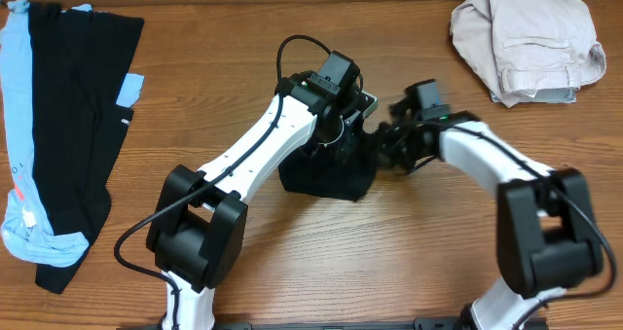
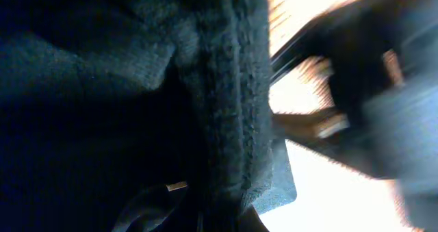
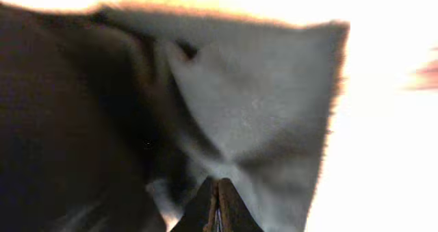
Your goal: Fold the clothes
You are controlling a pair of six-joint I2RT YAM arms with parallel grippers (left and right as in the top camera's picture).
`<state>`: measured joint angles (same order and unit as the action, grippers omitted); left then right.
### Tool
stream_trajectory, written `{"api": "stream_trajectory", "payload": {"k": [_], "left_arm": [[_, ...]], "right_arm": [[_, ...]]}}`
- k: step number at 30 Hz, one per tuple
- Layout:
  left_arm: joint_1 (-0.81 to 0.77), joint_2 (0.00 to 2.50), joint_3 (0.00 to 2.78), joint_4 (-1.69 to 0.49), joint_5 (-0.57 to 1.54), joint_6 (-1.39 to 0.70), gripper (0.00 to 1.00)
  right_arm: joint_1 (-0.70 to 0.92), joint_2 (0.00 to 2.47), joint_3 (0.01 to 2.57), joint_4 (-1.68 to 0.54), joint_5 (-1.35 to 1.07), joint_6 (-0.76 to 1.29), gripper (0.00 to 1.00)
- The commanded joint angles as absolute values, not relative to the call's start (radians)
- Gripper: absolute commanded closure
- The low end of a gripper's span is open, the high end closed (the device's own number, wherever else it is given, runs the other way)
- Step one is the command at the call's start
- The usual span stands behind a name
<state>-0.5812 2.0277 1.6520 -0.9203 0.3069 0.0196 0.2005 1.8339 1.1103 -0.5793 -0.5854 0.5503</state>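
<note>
Right hand [image 3: 217,187] is clamped tight on the black garment [image 1: 326,179] bunched at its 8 o'clock; left hand [image 1: 343,133], can't tell its grip

Table [image 1: 389,262]: wood, plain grain, low sheen.
Black garment [image 1: 326,184] between my arms: matt cloth. Through the left wrist camera its nap reads fuzzy, with a thick soft seam.
Beige trousers [image 1: 526,38]: woven cloth, matt, creased.
Black clothes [image 1: 78,126] and light-blue garment [image 1: 15,96]: thin matt cloth.
My arm shells [image 1: 258,140]: smooth white plastic, slight gloss.
Joint housings [image 1: 200,233]: black, matt.
Cable [image 1: 292,43]: black, smooth.
</note>
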Motion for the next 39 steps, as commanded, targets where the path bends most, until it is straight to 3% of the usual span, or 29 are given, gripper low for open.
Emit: {"api": "stream_trajectory", "payload": {"k": [1,2,3,6,10,13,15,21,25,29,33,39], "left_arm": [[-0.597,2.031,1.672,-0.909,0.316,-0.001,0.94],[-0.599,2.031,1.672,-0.907,0.317,-0.001,0.87],[-0.601,2.031,1.672,-0.905,0.324,-0.001,0.70],[-0.603,2.031,1.673,-0.895,0.384,0.000,0.40],[-0.592,2.031,1.728,-0.885,0.520,-0.001,0.23],[-0.562,2.027,1.890,-0.929,0.612,-0.002,0.02],[-0.541,2.027,2.038,-0.981,0.614,-0.009,0.00],[-0.413,2.027,2.444,-1.121,0.592,-0.084,0.00],[-0.303,2.027,2.574,-1.203,0.554,-0.085,0.00],[-0.230,2.027,2.580,-1.262,0.533,-0.063,0.00],[-0.193,2.027,2.574,-1.315,0.467,-0.047,0.00],[-0.192,2.027,2.574,-1.335,0.414,-0.029,0.00]], "right_arm": [[0.082,1.634,1.216,-0.636,-0.631,0.550,0.96],[0.050,1.596,1.235,-0.665,-0.631,0.548,0.96],[0.017,1.557,1.254,-0.691,-0.632,0.542,0.96],[-0.085,1.450,1.306,-0.770,-0.634,0.512,0.88],[-0.176,1.345,1.323,-0.842,-0.634,0.474,0.73],[-0.202,1.312,1.323,-0.915,-0.630,0.428,0.62],[-0.201,1.316,1.321,-0.949,-0.616,0.413,0.57],[-0.128,1.338,1.296,-0.986,-0.578,0.364,0.56],[0.058,1.377,1.264,-0.986,-0.547,0.363,0.44],[0.284,1.462,1.264,-0.971,-0.367,0.446,0.37],[0.469,1.591,1.264,-0.905,-0.299,0.520,0.37],[0.562,1.680,1.264,-0.847,-0.284,0.551,0.49]]}}
